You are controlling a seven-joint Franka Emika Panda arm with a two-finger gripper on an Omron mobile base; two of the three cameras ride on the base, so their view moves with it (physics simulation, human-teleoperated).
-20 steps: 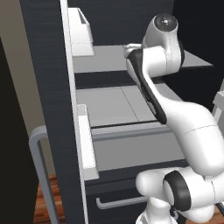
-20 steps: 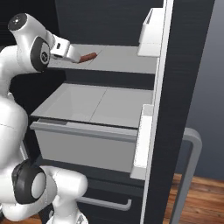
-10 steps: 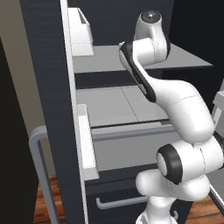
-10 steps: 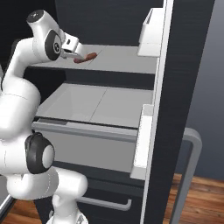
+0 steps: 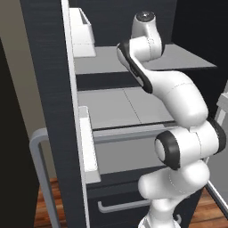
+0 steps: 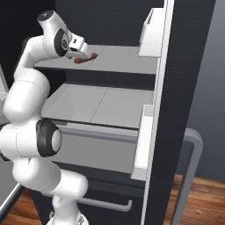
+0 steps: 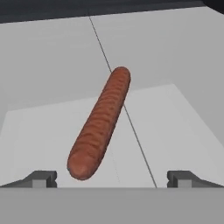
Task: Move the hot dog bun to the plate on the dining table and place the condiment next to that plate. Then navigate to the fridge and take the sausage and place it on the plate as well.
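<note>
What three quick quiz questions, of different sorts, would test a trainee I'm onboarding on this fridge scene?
1. True or false: the fingers are closed on the sausage.
2. Multiple choice: the sausage lies on A) the upper fridge shelf, B) the drawer below, C) the door bin.
3. Fill in: in the hand view, the sausage's near end sits ____ the two fingertips.

Key: 1 false, they stand wide open and apart from it; 2 A; 3 between.
</note>
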